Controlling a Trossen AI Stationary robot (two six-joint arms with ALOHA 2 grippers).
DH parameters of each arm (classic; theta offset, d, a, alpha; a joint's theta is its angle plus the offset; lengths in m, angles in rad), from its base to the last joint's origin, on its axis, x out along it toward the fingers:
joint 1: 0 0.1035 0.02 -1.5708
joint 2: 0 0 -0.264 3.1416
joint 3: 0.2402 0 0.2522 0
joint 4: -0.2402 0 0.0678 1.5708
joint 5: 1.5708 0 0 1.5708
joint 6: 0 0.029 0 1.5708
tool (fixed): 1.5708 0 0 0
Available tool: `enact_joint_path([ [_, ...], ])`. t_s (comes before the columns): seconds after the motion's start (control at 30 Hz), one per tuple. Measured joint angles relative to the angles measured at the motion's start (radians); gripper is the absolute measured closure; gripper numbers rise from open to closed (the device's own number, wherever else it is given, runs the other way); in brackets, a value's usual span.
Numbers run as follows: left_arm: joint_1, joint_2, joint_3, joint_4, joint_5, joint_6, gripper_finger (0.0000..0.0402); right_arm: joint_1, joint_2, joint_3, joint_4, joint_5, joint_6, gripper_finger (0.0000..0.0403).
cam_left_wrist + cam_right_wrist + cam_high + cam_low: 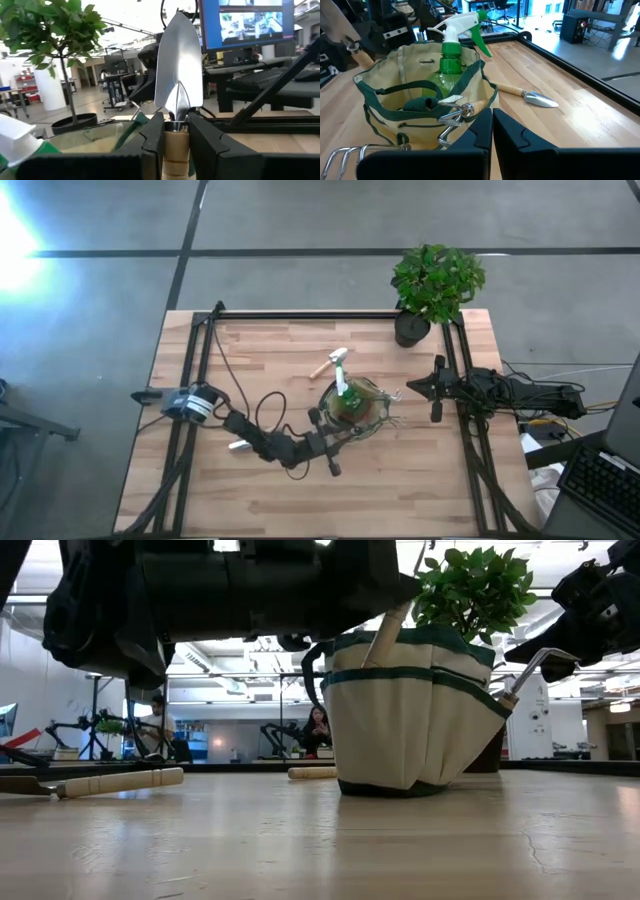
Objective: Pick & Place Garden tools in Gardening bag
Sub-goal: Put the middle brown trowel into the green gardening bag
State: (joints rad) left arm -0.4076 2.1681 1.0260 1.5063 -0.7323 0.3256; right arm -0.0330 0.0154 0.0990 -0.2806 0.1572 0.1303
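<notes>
Bag [356, 406] sits mid-surface, slightly right of centre; in the low view [410, 710] it shows cream fabric with green trim. Spray bottle [455, 47], green with white trigger head, stands upright inside the bag. Wood-handled tool [457, 111] with metal end lies across the bag's near rim in the right wrist view; silver fork tines [350, 152] show beside the bag's outer wall.

Left claw [176, 142] pinching a trowel [178, 75] by the top of its wooden handle, silver blade pointing away from the wrist, upright in that view. In the high view the left claw [330, 442] is just near-left of the bag, arm stretched across the surface [300, 500] from the left edge.

Right claw [492, 125] pressed together, holding nothing, parked at the right side of the bag, just apart from it; in the high view [412, 391] it sits right of the bag.

Second trowel [530, 95] lies flat on the surface beyond the bag in the right wrist view, not touching it; in the high view [330, 362] it is just far-left of the bag. Another wood-handled tool [110, 781] lies flat at left in the low view, well apart from the bag.

Potted plant [435, 285] stands at the far right corner. People [318, 730] seated in the room behind.
</notes>
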Motion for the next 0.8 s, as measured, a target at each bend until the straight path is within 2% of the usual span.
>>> enact_joint_path([
  [0.37,0.000,0.000,-0.006,-0.126,0.039,-0.021,0.0336,0.000,0.000,0.000,0.000,0.000,0.000,0.0394],
  [0.8,-0.001,0.000,-0.084,-0.128,0.009,-0.094,0.0336,0.000,0.000,0.000,0.000,0.000,0.000,0.0394],
])
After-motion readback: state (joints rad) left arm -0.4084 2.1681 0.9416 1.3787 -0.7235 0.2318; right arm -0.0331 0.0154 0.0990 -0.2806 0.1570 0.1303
